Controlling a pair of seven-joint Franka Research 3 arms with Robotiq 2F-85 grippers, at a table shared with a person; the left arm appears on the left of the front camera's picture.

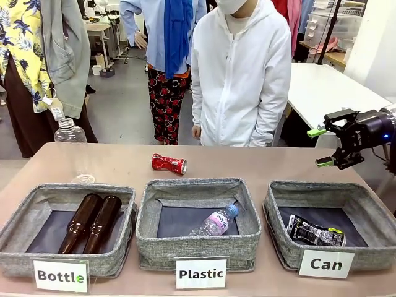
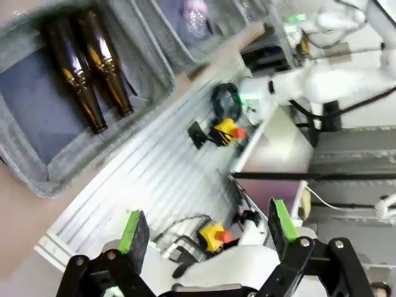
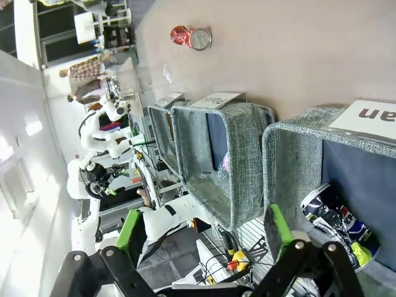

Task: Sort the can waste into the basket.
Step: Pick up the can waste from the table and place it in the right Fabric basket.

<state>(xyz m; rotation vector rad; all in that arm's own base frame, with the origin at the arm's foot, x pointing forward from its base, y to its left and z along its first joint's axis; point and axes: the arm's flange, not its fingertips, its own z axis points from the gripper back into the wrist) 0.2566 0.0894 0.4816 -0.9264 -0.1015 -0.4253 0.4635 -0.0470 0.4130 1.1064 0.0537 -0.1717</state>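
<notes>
Front view first: the red can (image 1: 169, 164) is out on the bare table (image 1: 247, 162), well left of the Can basket (image 1: 276, 213) and farther back, toward the person (image 1: 241, 80) in the white hoodie. It's on its side, long axis roughly left-right, silver end facing the Can basket's side.

The black and silver can (image 1: 314, 233) already lies flat in that basket, slanting across the dark bottom.

Next to the Can basket on the left is the Plastic basket (image 1: 198, 250) with a clear bottle (image 1: 215, 223), then the Bottle basket (image 1: 18, 229) with two brown bottles (image 1: 90, 223).

The right gripper (image 1: 320, 147) hangs above the Can basket's far right corner, jaws spread wide, empty. The left gripper (image 2: 207, 224) is spread and empty too.

In the right wrist view the basket's label (image 3: 365, 117) is cut off. The clear thing (image 1: 83, 179) behind the Bottle basket is hard to make out.
</notes>
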